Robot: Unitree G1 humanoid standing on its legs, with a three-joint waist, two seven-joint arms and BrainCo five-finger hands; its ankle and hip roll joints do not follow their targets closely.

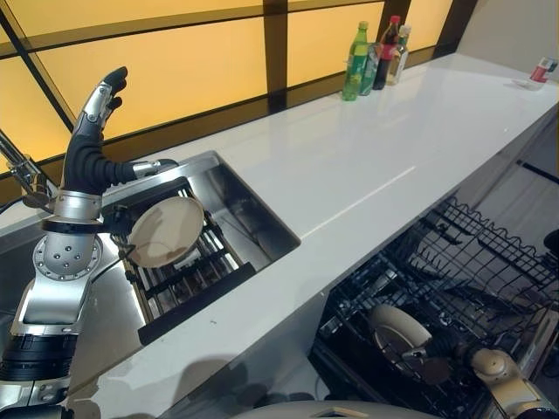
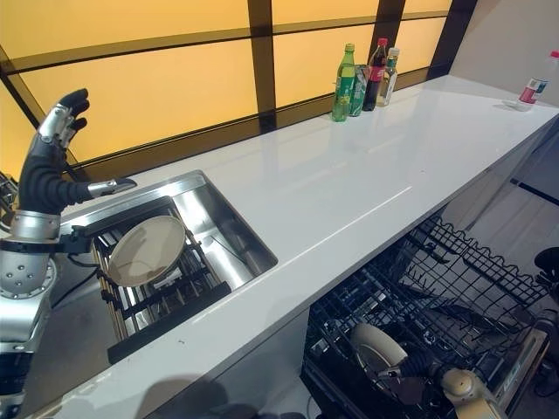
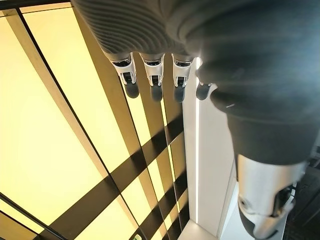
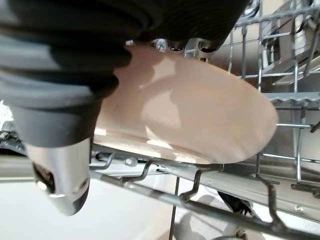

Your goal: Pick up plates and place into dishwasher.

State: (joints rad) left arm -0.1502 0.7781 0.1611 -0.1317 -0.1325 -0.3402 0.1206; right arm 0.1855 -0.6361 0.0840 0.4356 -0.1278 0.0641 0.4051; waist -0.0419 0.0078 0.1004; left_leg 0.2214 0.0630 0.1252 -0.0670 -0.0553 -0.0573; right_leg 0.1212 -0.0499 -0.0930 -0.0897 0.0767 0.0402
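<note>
A long white desk (image 1: 376,166) runs along a wall of amber backlit panels (image 1: 175,70) divided by dark frames. A steel sink (image 1: 236,209) is set into the desk's near end, with a faucet (image 1: 22,170) at its far left edge. A dark ribbed drying rack (image 1: 188,279) sits in the sink, and one cream plate (image 1: 164,230) leans tilted on it. At the far end of the desk stand a green bottle (image 1: 356,61), a dark bottle with a red cap (image 1: 386,52) and a third bottle just beside them; a clear bottle with a red cap (image 1: 543,70) stands well apart, at the right end. Labels on all of these are too small to read. Below the desk's front edge, the dark wire dishwasher rack (image 1: 463,288) is pulled out. A second cream plate (image 4: 200,120) rests among its tines, with the right hand (image 1: 441,345) against it; whether its fingers are clamped on the plate cannot be told. The left hand (image 1: 92,144) is raised above the sink, fingers (image 3: 153,80) straight and apart, holding nothing.
</note>
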